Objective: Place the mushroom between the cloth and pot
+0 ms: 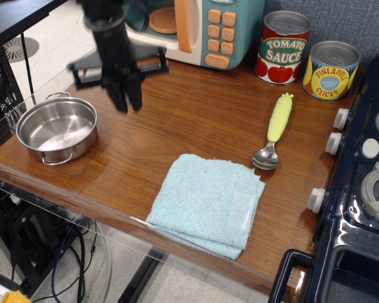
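Note:
The steel pot (57, 130) sits empty at the left end of the wooden counter (196, 120). The light blue cloth (208, 203) lies flat near the front edge, right of centre. My gripper (126, 105) hangs over the counter just right of and behind the pot, fingers pointing down. Its fingers look pressed together, with nothing visible between them. The mushroom is not in view anywhere.
A yellow-handled spoon (275, 129) lies right of the cloth. A tomato sauce can (284, 47) and a pineapple can (331, 71) stand at the back right. A toy microwave (202, 28) stands at the back. A dark toy stove (366, 183) borders the right side.

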